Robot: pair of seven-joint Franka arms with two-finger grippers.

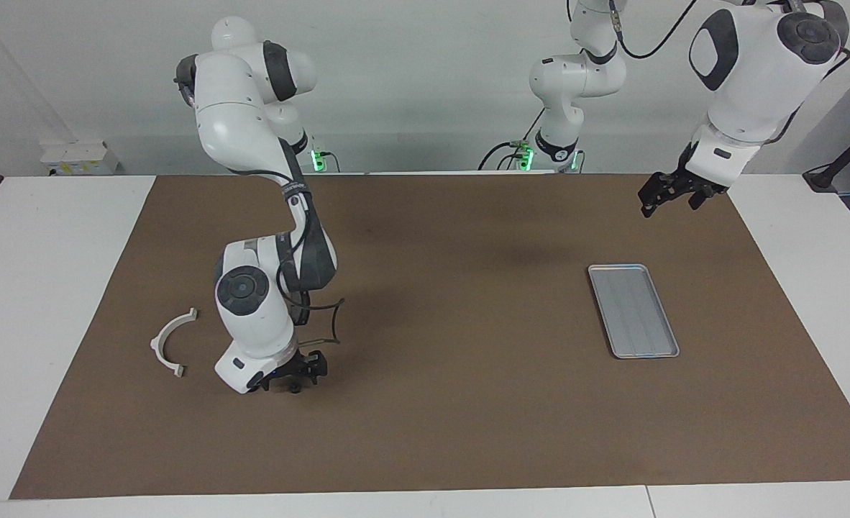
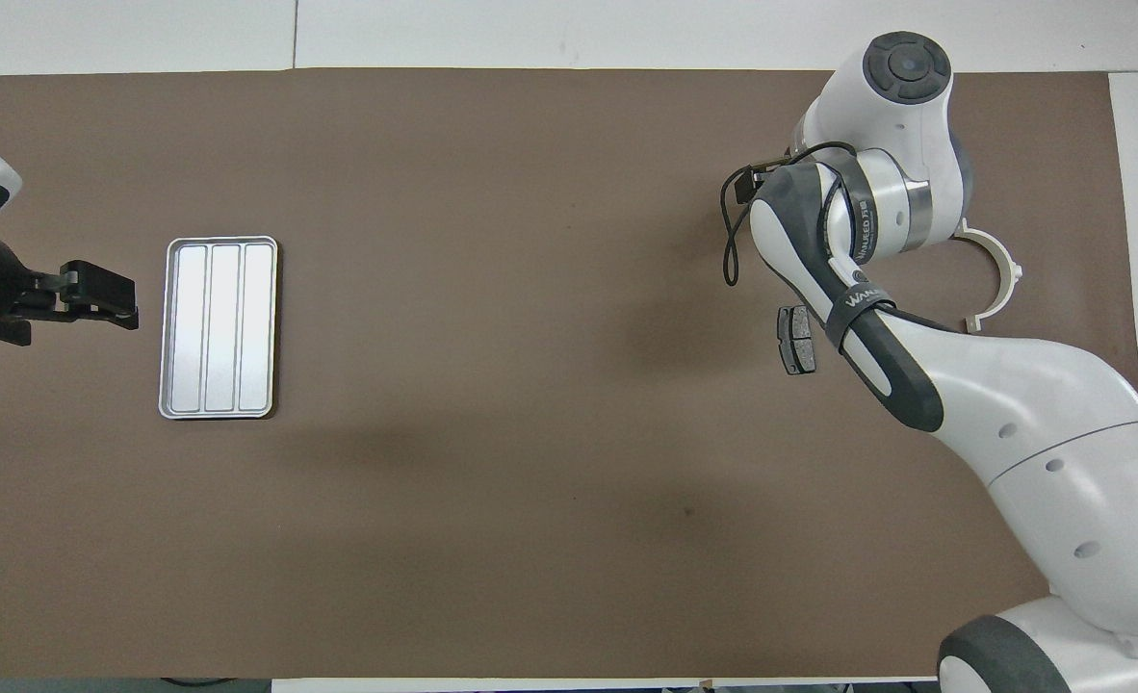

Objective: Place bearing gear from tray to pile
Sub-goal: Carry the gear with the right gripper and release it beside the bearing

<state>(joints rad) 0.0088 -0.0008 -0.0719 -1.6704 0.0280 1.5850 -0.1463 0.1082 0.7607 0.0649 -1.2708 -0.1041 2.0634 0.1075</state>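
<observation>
Tray (image 1: pixel 633 310) empty near the left arm's end of the desk. Right gripper (image 1: pixel 294 374) low by the pile, beside the white bracket (image 1: pixel 172 342), jaws open over a small dark part, probably the gear: drop looks done, retreat left. Left gripper (image 1: pixel 668 193) waits, open.

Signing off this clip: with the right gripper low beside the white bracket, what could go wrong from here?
1. The open right gripper hangs low over a small dark part on the mat; a skewed lift might drag it.
2. That part lies apart from the white bracket and brake pad, so the pile may look scattered.
The left gripper waits, open, near the tray.
</observation>
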